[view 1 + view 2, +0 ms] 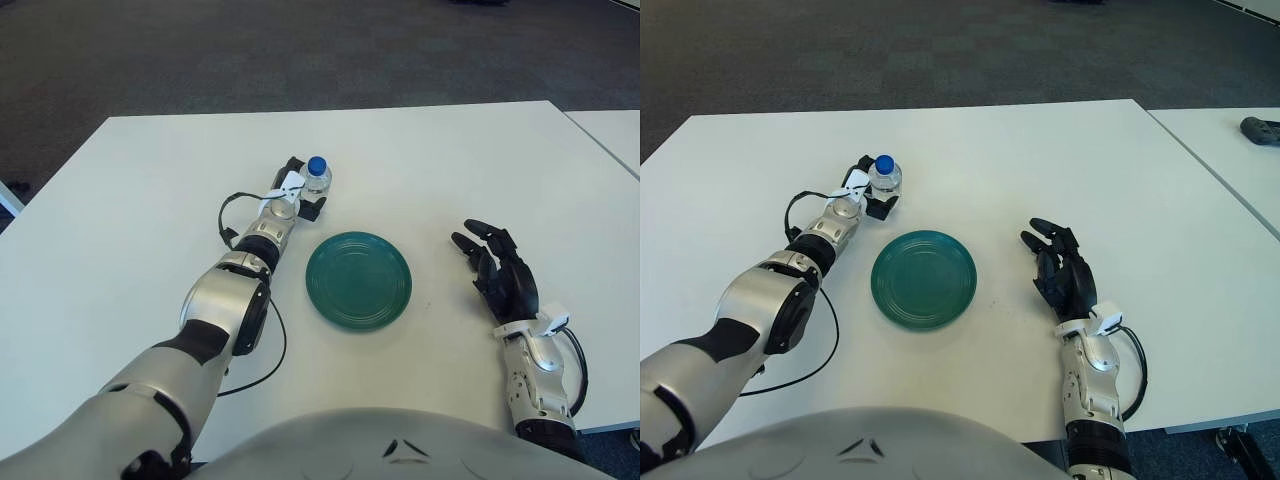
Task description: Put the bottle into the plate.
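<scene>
A small clear bottle [317, 174] with a blue cap stands upright on the white table [130, 200], beyond the far-left rim of the green plate [358, 279]. My left hand [300, 192] reaches out to it, its black fingers closed around the bottle's body. The plate lies flat in the middle of the table with nothing on it. My right hand [500, 270] shows to the right of the plate, fingers spread and holding nothing.
A black cable [262, 365] loops on the table beside my left forearm. A second white table [610, 135] stands at the right, with a dark object [1262, 130] on it. Dark carpet lies beyond the far edge.
</scene>
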`<state>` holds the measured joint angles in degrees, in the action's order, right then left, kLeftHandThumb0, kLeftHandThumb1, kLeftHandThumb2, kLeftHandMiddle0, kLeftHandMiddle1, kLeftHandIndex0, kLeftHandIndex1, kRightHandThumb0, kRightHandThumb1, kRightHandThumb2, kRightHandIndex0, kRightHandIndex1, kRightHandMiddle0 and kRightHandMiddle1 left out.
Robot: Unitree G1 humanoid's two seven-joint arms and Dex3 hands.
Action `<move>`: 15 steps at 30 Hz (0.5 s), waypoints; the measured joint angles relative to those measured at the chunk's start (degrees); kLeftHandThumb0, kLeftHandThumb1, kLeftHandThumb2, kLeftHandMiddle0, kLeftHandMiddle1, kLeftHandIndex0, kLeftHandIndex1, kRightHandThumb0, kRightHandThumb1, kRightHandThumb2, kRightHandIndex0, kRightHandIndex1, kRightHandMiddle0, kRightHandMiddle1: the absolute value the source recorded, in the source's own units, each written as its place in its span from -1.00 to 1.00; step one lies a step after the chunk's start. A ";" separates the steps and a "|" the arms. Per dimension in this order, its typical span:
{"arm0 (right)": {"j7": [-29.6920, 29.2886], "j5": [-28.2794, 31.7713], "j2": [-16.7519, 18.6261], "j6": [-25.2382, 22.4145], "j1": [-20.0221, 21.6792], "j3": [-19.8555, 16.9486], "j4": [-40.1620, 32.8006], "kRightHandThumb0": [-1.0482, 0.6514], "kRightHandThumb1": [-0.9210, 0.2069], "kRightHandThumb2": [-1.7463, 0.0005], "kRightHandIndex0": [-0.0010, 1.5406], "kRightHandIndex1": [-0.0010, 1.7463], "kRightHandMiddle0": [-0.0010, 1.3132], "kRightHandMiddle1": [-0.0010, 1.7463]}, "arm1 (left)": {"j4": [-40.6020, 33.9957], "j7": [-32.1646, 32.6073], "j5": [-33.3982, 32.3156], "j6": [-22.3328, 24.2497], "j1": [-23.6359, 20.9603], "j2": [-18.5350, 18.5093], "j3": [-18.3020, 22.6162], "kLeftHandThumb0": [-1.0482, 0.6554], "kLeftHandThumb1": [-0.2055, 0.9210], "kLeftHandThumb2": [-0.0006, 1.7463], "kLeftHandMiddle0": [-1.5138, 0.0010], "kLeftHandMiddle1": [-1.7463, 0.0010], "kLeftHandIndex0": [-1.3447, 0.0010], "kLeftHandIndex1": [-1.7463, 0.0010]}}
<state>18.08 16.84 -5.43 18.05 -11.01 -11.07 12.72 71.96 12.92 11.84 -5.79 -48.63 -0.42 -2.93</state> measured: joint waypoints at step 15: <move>-0.01 -0.01 0.01 0.29 0.10 0.01 0.18 -0.57 -1.00 0.31 -0.49 -0.31 -0.87 0.12 | -0.26 -0.04 -0.50 -1.33 0.73 0.08 1.19 0.23 -0.37 0.73 0.03 -0.96 0.23 -1.00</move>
<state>18.07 16.83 -5.43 18.33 -10.91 -11.06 12.90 71.70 12.88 11.35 -7.12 -47.90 -0.34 -1.74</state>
